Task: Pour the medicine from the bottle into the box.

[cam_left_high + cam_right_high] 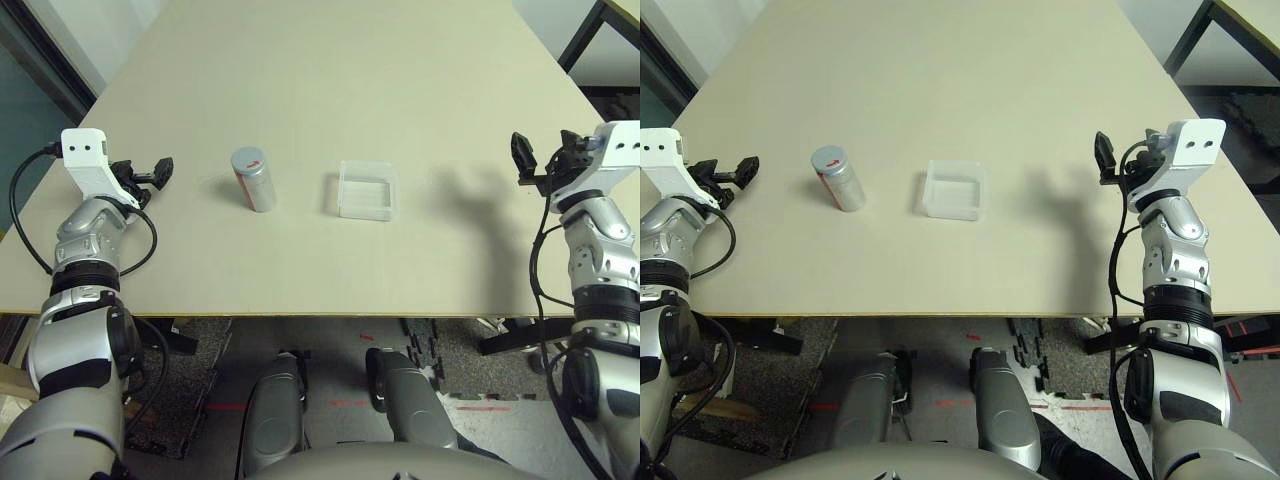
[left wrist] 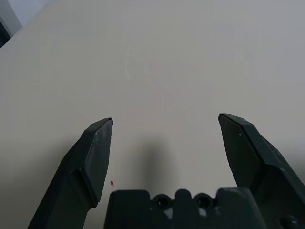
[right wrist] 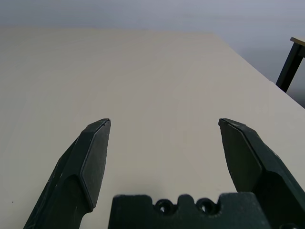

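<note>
The bottle [image 1: 255, 179], a small silver-grey cylinder with a grey cap bearing a red mark, stands upright on the beige table [image 1: 320, 90], left of centre. The box [image 1: 367, 190], a shallow clear plastic square, lies just right of it, a short gap between them. The medicine is hidden. My left gripper [image 1: 158, 172] hovers near the table's left edge, open, a hand's width left of the bottle. At the right edge my right gripper [image 1: 535, 158] is open too, well right of the box. Both wrist views show spread fingers [image 2: 97, 143] [image 3: 93, 145] over bare tabletop.
The table's front edge [image 1: 300, 312] runs close below both arms. A black table leg [image 1: 585, 30] and another table stand at the far right. Foam floor mats [image 1: 430, 350] lie under the table.
</note>
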Controlling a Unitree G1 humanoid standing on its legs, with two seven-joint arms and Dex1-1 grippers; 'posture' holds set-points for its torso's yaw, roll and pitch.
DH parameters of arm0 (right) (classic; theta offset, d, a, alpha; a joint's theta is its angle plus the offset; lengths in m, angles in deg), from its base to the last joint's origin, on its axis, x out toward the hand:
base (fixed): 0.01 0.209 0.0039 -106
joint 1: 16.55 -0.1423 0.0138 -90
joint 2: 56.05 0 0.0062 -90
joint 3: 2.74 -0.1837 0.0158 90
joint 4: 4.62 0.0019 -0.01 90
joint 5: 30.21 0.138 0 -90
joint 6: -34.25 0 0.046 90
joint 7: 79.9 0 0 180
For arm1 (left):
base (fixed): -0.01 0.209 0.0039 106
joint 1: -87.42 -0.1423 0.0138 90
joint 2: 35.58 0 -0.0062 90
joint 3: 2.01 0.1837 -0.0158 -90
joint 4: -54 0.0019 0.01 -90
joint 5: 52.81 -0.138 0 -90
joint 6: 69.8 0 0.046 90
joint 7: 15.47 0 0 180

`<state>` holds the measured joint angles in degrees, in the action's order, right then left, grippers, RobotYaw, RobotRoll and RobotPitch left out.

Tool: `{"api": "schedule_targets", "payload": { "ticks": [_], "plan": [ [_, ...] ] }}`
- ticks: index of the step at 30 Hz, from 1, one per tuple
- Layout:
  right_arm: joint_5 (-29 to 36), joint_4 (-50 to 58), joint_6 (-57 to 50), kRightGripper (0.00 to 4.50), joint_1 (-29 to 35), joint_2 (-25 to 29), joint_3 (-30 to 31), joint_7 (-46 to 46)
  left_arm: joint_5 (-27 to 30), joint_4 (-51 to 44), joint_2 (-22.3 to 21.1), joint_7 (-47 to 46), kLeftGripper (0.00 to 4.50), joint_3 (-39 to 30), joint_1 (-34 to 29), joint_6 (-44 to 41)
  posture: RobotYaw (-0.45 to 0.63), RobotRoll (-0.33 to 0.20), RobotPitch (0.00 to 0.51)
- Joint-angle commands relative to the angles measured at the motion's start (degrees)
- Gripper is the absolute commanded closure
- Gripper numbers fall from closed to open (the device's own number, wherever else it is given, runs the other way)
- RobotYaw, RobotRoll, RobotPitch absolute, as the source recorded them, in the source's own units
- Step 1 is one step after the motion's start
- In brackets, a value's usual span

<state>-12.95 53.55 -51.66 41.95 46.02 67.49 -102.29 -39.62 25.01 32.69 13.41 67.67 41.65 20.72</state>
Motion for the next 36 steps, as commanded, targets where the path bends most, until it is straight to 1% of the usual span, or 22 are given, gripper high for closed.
{"api": "schedule_targets", "payload": {
  "ticks": [1, 7, 10, 17, 23, 29, 33, 36],
  "plan": [
    [0.28, -0.34, -0.25, 0.00, 0.58, -0.22, -0.55, 0.31, -0.13, 0.85, -0.73, -0.07, 0.05, -0.07, -0.07, 0.37, -0.09, 0.000, 0.159],
    [-0.09, -1.10, 0.01, 0.00, -0.68, -0.58, 0.08, 0.31, -0.11, 1.60, -0.78, -0.03, 0.05, -0.15, 0.08, 1.01, -0.07, 0.000, 0.142],
    [-0.03, -0.86, -0.23, 0.00, -1.22, -0.73, 0.34, 0.07, 0.09, 1.75, -1.23, 0.02, 0.05, -0.44, 0.05, 1.15, -0.07, 0.000, 0.143],
    [0.67, -1.40, -0.52, 0.00, -2.36, -0.10, 0.85, -4.09, -0.04, 0.96, -0.30, 1.29, 0.05, 0.34, -0.28, 0.86, -0.07, 0.000, 0.141],
    [5.18, 5.12, -4.57, 0.00, -0.85, -0.11, 3.05, -15.31, 0.24, -0.09, -0.07, 3.77, 0.05, 0.57, -0.27, 0.70, -0.08, 0.000, 0.136],
    [11.43, 16.80, -12.78, 0.00, 2.97, 1.54, 8.22, -31.03, 0.73, -1.98, 0.09, 7.24, 0.05, 0.99, -0.12, -0.48, -0.08, 0.000, 0.132],
    [14.25, 24.39, -17.86, 0.00, 5.96, 2.79, 12.07, -38.72, 1.58, -4.13, 0.35, 9.81, 0.05, 1.06, -0.50, -1.60, -0.08, 0.000, 0.127],
    [15.03, 27.75, -20.32, 0.00, 7.10, 3.48, 14.52, -41.86, 2.46, -6.29, 0.68, 11.73, 0.05, 0.98, -1.27, -2.32, -0.08, 0.000, 0.126]
  ]
}}
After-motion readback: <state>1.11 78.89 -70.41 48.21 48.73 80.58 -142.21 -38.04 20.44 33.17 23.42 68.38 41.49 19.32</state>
